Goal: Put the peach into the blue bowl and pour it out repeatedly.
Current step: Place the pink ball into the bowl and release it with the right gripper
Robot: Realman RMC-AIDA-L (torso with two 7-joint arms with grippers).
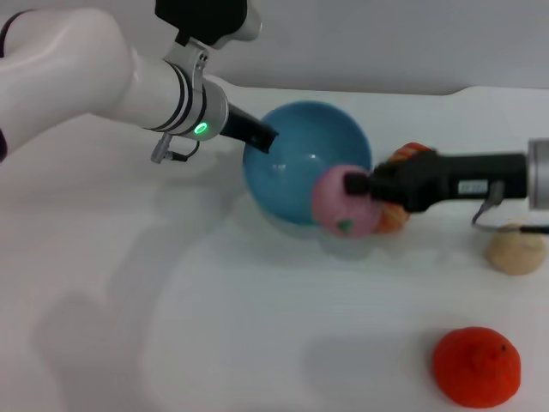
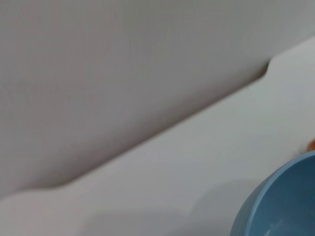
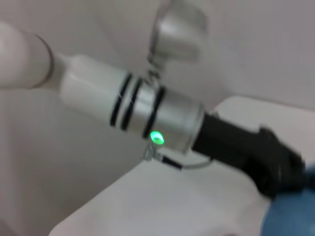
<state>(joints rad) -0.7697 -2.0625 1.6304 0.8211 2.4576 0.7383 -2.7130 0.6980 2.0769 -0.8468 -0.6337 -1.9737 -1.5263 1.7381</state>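
Note:
My left gripper [image 1: 262, 137] is shut on the far-left rim of the light blue bowl [image 1: 300, 163] and holds it about level, its opening facing up. The bowl's inside looks empty. My right gripper [image 1: 358, 184] comes in from the right and is shut on the pink peach [image 1: 341, 204], which sits at the bowl's lower right rim, just outside the opening. The bowl's edge shows in the left wrist view [image 2: 285, 201]. The right wrist view shows the left gripper [image 3: 275, 162] and a bit of the bowl [image 3: 290, 221].
An orange fruit [image 1: 410, 153] lies partly hidden behind my right gripper. A beige ball [image 1: 516, 251] sits on the white table at the right. A larger bright orange bumpy fruit [image 1: 477, 366] lies at the front right. The table's back edge [image 1: 480, 88] runs behind the bowl.

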